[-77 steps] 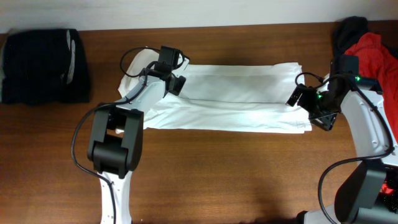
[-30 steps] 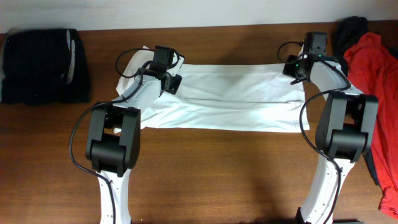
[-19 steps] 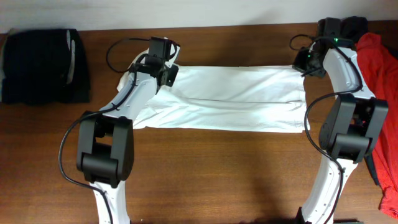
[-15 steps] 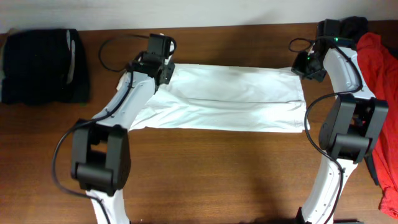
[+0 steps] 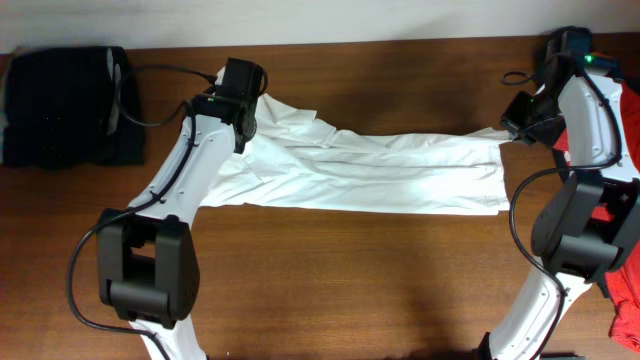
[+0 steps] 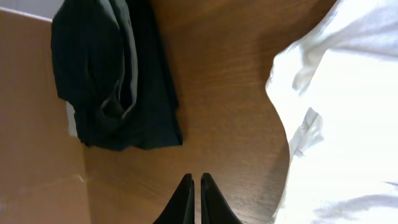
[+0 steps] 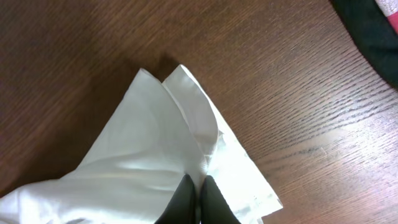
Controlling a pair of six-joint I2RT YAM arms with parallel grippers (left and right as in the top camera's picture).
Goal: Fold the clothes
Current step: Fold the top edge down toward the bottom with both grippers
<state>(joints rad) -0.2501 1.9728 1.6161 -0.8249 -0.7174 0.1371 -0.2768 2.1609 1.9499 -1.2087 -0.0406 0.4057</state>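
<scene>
The clothes in hand are a white T-shirt [image 5: 380, 165], folded lengthwise and stretched across the middle of the table. My right gripper [image 5: 512, 130] is shut on its upper right corner. In the right wrist view, white fabric [image 7: 143, 143] is pinched between the fingertips of that gripper [image 7: 198, 178]. My left gripper [image 5: 244, 122] is at the shirt's upper left end. In the left wrist view the left gripper [image 6: 197, 176] is shut with nothing between its fingers, over bare wood, and the shirt's edge [image 6: 348, 93] lies to the right.
A folded black garment [image 5: 65, 105] lies at the far left, also seen in the left wrist view [image 6: 112, 74]. A red garment [image 5: 628, 130] and a dark one [image 5: 570, 42] are piled at the right edge. The table's back edge runs close behind both grippers.
Both arms have swung outward. The right gripper has pulled the shirt's corner to the right, and the upper edge now lies loose and wavy. The left gripper has moved left and now holds nothing.
</scene>
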